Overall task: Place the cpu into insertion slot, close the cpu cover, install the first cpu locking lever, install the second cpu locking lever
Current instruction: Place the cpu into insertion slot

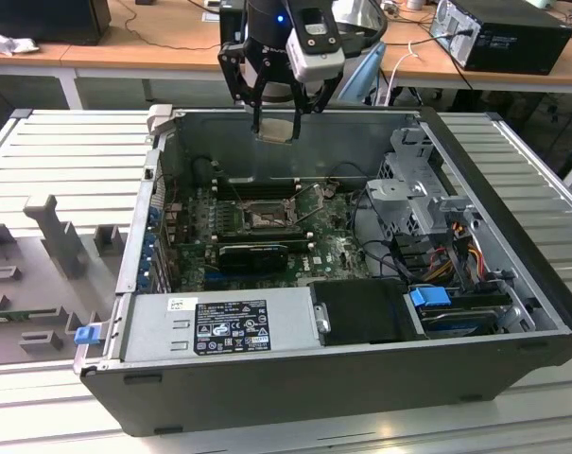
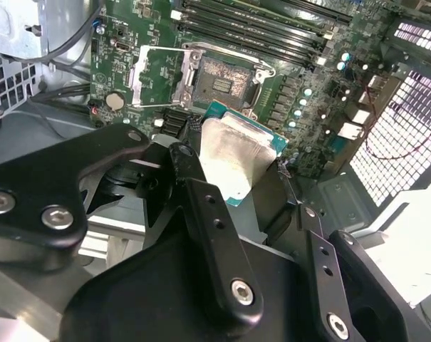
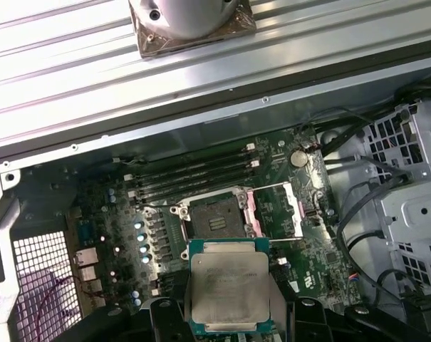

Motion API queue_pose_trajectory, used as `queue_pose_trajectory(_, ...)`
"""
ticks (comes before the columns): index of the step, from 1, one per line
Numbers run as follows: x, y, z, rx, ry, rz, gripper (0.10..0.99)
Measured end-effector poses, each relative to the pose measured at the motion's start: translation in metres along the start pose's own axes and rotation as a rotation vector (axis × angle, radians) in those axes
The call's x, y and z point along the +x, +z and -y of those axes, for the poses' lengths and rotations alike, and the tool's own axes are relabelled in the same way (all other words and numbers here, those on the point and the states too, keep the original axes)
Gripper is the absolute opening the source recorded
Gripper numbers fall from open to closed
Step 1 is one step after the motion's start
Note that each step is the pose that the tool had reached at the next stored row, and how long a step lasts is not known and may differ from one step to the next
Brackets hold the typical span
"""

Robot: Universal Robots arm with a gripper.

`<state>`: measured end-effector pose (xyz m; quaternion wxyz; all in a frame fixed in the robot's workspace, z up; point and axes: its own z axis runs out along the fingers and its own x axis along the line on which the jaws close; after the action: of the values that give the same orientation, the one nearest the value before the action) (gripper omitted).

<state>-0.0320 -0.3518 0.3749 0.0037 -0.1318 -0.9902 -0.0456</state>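
Observation:
My gripper [image 1: 276,118] hangs above the motherboard in the open computer case [image 1: 512,274], shut on the cpu [image 1: 276,129], a flat square chip with a pale silver face. Both wrist views show the cpu [image 2: 236,153] [image 3: 229,285] held flat between the black fingers [image 2: 201,206], high above the board. The insertion slot [image 1: 266,217] [image 2: 219,78] [image 3: 216,216] lies bare and dark in the middle of the green motherboard [image 1: 328,248]. The cpu cover [image 2: 152,71] [image 3: 278,209], a thin metal frame, is swung open to one side of the slot.
Long black memory slots [image 1: 252,186] run behind the socket. A black card [image 1: 252,253] lies in front of it. A grey power supply [image 1: 219,326] fills the case front. A metal drive cage [image 1: 418,194] with cables stands at the exterior view's right.

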Motion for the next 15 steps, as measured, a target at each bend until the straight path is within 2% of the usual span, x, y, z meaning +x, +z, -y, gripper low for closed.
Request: queue_pose_trajectory(15, 0.0, 0.0004, 0.0, -0.001, 0.054, 0.0049, 0.529)
